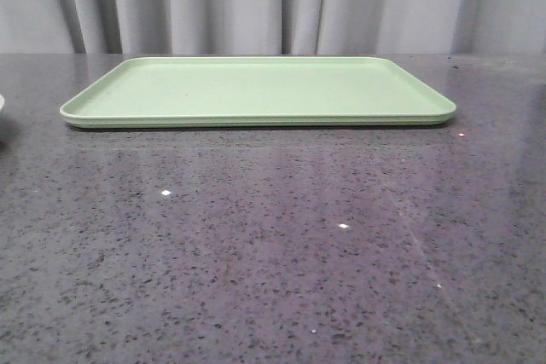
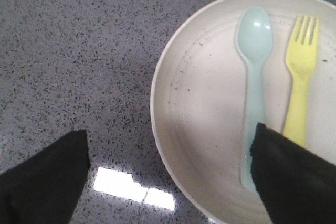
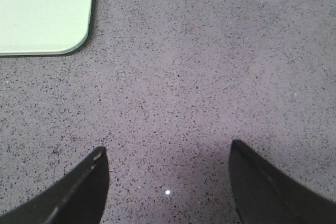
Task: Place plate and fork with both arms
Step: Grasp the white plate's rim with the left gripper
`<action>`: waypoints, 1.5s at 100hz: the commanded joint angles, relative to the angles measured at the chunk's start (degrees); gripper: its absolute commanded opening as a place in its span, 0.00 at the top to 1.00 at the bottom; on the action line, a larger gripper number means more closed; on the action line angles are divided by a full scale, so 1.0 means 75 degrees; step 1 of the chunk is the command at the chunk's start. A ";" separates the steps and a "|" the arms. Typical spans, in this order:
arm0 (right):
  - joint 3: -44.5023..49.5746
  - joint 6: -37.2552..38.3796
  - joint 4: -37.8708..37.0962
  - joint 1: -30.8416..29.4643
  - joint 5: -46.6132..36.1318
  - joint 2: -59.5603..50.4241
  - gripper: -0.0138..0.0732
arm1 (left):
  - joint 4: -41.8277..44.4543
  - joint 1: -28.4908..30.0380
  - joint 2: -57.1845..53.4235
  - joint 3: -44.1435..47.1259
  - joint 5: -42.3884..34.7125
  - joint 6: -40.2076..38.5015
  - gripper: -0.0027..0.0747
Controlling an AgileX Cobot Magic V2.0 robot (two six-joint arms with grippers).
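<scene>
In the left wrist view the cream-white plate (image 2: 205,108) lies on the grey speckled table, with the yellow fork (image 2: 300,72) and a pale blue spoon (image 2: 253,77) side by side in it. My left gripper (image 2: 170,137) is open above the plate's rim, one finger over the bare table, the other over the spoon and fork handles. In the front view only a sliver of the plate (image 1: 2,104) shows at the left edge. My right gripper (image 3: 167,153) is open and empty over bare table. Neither gripper shows in the front view.
The rectangular light-green tray (image 1: 256,91) lies flat at the back middle of the table; its corner shows in the right wrist view (image 3: 47,14). Grey curtains hang behind the table.
</scene>
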 commanded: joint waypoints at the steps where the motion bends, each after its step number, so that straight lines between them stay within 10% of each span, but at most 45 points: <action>1: -0.0274 -0.0034 -0.0090 -0.0035 -0.0438 0.0046 0.27 | -0.0682 0.0288 0.0372 -0.0341 -0.0482 0.0368 0.19; 150: -0.0274 -0.0034 -0.0131 -0.0035 -0.0432 0.0046 0.27 | -0.1406 0.0823 0.3356 -0.0830 -0.0802 0.0708 0.19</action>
